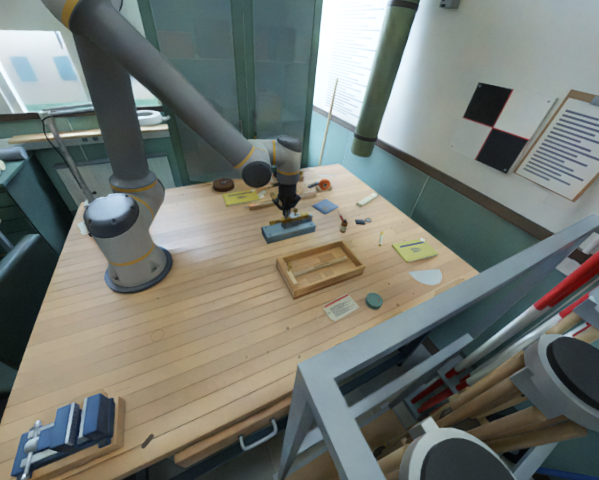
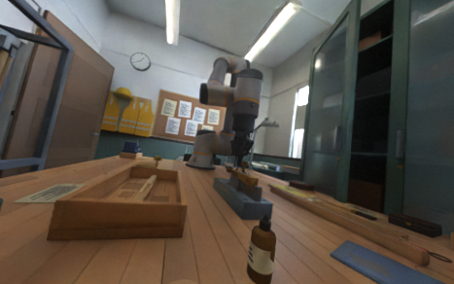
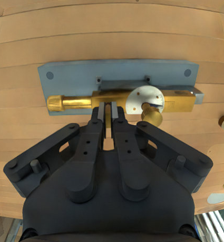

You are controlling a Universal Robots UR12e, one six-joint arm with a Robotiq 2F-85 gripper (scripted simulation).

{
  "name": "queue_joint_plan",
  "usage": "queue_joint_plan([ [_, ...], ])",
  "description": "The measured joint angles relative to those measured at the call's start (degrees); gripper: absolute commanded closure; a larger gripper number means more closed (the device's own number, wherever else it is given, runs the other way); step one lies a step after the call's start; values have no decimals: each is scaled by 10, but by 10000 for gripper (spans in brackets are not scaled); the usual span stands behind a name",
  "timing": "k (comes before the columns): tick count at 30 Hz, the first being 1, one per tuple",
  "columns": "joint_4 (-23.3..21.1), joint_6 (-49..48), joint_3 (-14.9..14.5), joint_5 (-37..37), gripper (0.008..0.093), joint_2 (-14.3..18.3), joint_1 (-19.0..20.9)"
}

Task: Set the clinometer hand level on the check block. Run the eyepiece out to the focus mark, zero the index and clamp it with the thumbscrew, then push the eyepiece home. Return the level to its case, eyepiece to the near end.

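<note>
The brass clinometer hand level (image 3: 122, 101) (image 1: 290, 220) (image 2: 242, 177) lies lengthwise on the blue-grey check block (image 3: 117, 84) (image 1: 288, 230) (image 2: 241, 197), and my gripper (image 3: 108, 111) (image 1: 287, 211) (image 2: 237, 166) is closed on a thin brass tab on the body's near side. The eyepiece (image 3: 69, 103) with its knurled end sticks out to the left in the wrist camera. A white index dial (image 3: 144, 99) sits right of the fingers. The brass thumbscrew (image 3: 151, 115) stands in front of the dial. The open wooden case (image 1: 319, 268) (image 2: 122, 200) lies on the bench beside the block.
A small brown bottle (image 1: 343, 224) (image 2: 261, 252) stands just past the block's end. A blue pad (image 1: 325, 206), yellow cards (image 1: 415, 250), a long wooden rule (image 2: 348, 220) and small tools are scattered around. A blue vise (image 1: 64, 431) sits at the bench's corner, and a metal rack (image 1: 444, 356) flanks the bench.
</note>
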Motion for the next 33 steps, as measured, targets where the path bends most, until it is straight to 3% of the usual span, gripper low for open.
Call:
queue_joint_plan([
  [13,0,0,0,0,634,0,0],
  [33,13,0,-4,0,634,-8,0],
])
